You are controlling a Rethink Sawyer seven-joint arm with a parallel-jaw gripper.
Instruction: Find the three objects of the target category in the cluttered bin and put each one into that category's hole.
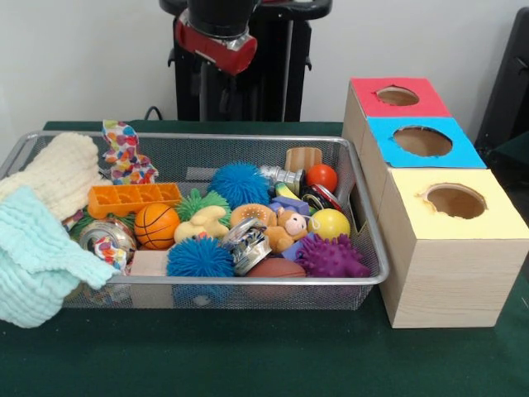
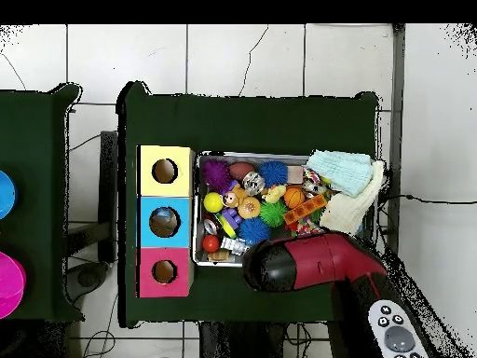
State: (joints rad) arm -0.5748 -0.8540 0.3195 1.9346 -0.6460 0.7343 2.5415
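Note:
A wire mesh bin (image 1: 207, 137) holds a heap of toys: an orange basketball (image 1: 155, 225), a red ball (image 1: 321, 176), a yellow ball (image 1: 329, 223), two blue spiky balls (image 1: 240, 184), a purple spiky ball (image 1: 331, 256) and a brown football (image 1: 277, 268). Right of the bin stand three wooden boxes, each with a round hole in its top: red (image 1: 364, 103), blue (image 1: 384, 149) and yellow (image 1: 413, 215). The red and black arm end (image 1: 216, 37) hangs high behind the bin's far rim. In the overhead view the arm (image 2: 307, 263) covers the bin's lower edge (image 2: 224, 264) and hides whatever is under it.
A white knitted cloth (image 1: 62, 169) and a mint cloth (image 1: 37, 248) drape over the bin's left end. An orange tray (image 1: 132, 197), metal cans, wooden blocks (image 1: 303, 157) and plush toys crowd the balls. A grey button panel is built into the robot's arm.

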